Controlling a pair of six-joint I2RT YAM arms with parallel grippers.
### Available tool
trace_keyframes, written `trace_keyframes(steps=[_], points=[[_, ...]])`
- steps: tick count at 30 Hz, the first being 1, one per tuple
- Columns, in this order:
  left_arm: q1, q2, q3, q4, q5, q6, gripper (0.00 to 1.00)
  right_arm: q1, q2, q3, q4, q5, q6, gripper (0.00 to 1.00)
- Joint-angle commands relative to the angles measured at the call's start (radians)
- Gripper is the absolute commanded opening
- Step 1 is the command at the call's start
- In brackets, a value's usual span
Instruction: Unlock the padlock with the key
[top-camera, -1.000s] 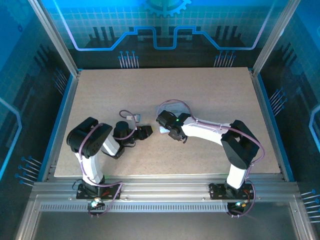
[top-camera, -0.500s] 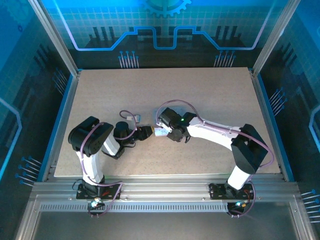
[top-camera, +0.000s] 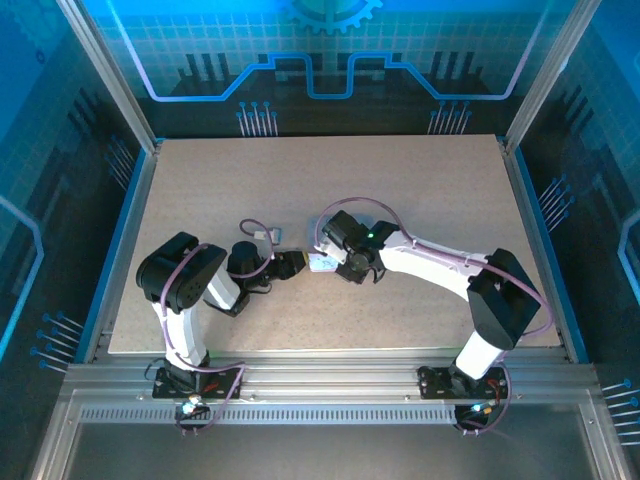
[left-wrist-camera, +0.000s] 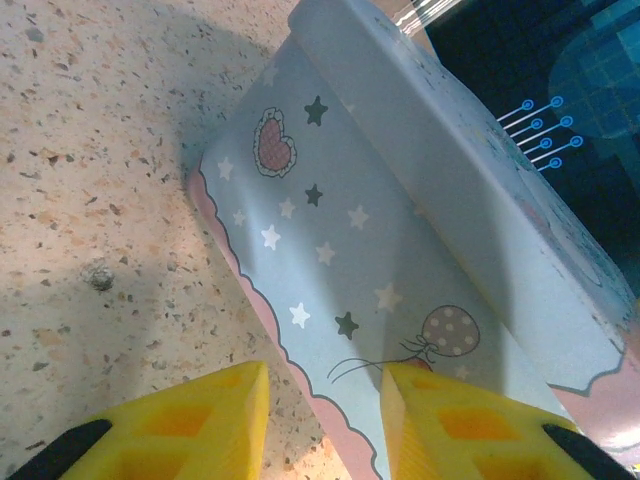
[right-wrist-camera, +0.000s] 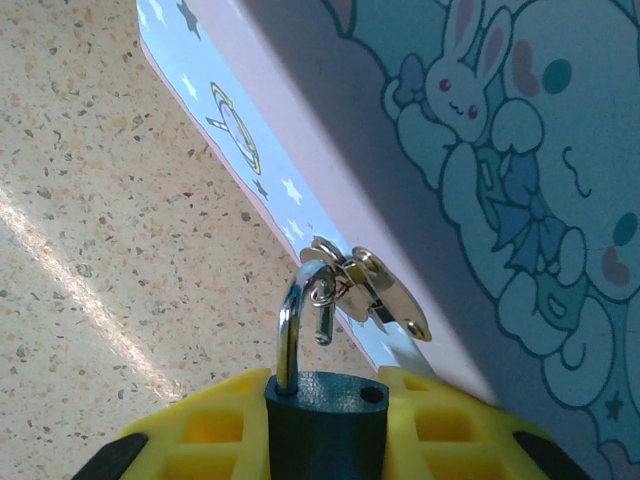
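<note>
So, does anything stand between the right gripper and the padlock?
Nothing visible does. The body of the padlock already sits between the jaws of the right gripper, and its shackle hooks through the latch of the tin.

no legible txt, nums or brand anywhere, tin (right-wrist-camera: 480, 150) carries pics only, bunny (right-wrist-camera: 470, 85), heart (left-wrist-camera: 275, 143), balloon (left-wrist-camera: 448, 330), stars (left-wrist-camera: 316, 110), no lettering
</note>
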Motion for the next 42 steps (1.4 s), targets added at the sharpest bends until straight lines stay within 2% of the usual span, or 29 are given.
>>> trace_keyframes(steps=[1,4,8,15,20,26,32,36,42], points=[[0.007,-0.007,0.022,0.013,0.043,0.017,0.35,-0.004,0.018,-0.015,0.018,-0.102,-0.015,0.0],[0.007,0.002,0.026,0.014,0.053,0.018,0.35,-0.004,0.046,-0.001,-0.001,-0.097,-0.007,0.0],[0.007,0.011,0.022,0.021,0.056,0.022,0.35,-0.005,0.099,0.026,-0.046,0.029,0.07,0.0],[0.007,0.018,0.023,0.018,0.053,0.03,0.35,0.033,0.092,0.04,-0.077,0.178,0.147,0.0],[0.007,0.02,0.027,0.018,0.04,0.028,0.35,0.064,0.158,0.133,-0.198,0.362,0.196,0.0],[0.007,0.016,0.023,0.012,0.037,0.024,0.36,0.11,0.17,0.146,-0.186,0.539,0.204,0.0],[0.008,0.022,0.034,0.005,0.048,0.018,0.36,0.151,0.197,0.119,-0.119,0.662,0.116,0.0],[0.005,0.043,0.051,0.011,0.061,0.01,0.36,0.195,0.19,0.053,0.03,0.706,-0.029,0.0],[0.005,0.057,0.067,0.005,0.075,0.007,0.36,0.228,0.171,-0.043,0.284,0.703,-0.233,0.0]])
